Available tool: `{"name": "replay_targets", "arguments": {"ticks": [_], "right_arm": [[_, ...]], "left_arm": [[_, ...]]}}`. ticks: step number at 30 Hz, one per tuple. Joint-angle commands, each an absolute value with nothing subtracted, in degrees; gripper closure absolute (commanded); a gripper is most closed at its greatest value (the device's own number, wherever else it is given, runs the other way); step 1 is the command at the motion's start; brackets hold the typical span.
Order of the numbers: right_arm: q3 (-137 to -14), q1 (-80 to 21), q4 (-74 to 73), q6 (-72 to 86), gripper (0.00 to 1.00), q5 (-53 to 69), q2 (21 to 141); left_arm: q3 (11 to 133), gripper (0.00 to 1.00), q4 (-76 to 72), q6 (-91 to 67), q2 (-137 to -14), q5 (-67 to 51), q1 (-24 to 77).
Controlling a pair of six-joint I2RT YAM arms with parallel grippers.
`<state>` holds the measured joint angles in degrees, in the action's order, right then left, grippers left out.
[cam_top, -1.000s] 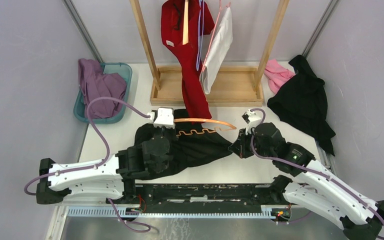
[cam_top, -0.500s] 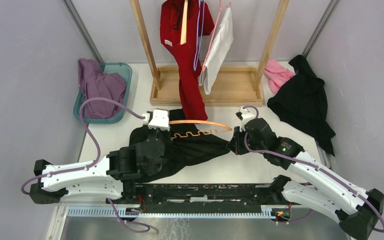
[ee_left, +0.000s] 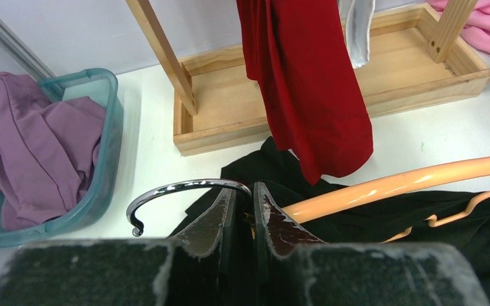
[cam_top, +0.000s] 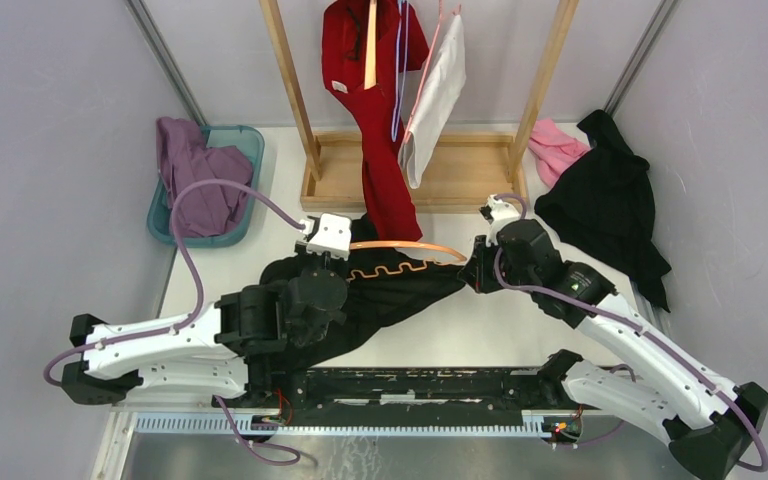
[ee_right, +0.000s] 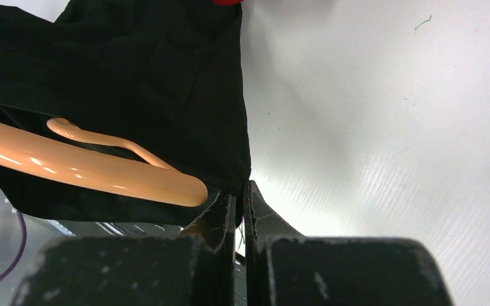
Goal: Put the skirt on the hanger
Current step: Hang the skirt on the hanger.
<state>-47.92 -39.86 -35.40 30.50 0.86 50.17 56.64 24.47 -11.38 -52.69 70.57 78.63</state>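
I see bright, even overhead light, soft shadows. Glare whitens the surface (ee_right: 332,178) in the right wrist view; the hanger (ee_right: 89,167) gleams. Left tool (ee_left: 244,190) and right tool (ee_right: 240,191) blur up close.

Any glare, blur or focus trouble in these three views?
Top external: evenly lit and sharp, with soft shadows only. Left wrist: the left gripper is blurred along the bottom edge, and the chrome hook carries a bright highlight. Right wrist: washed-out glare on the table beside the right gripper, and glossy streaks on the hanger.
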Motion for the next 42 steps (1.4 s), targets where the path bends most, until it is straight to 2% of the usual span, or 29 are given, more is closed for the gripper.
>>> {"name": "replay_targets", "arguments": {"ticks": [1,25,42], "right_arm": [[-51.33,-38.41,-36.11,28.47,0.99,-0.57,50.44],[-50.32,-36.52,-33.1,28.27,0.99,2.72,53.04],[-54.04,-35.51,-37.03,27.04,0.99,2.81,51.5]], "left_arm": [[60.25,0.97,29.16,-14.02,-53.44,72.76,78.88],[61.11,0.97,27.27,-14.07,-48.15,68.01,78.84],[62.04,0.97,35.59,-18.18,-54.79,73.02,78.84]]}}
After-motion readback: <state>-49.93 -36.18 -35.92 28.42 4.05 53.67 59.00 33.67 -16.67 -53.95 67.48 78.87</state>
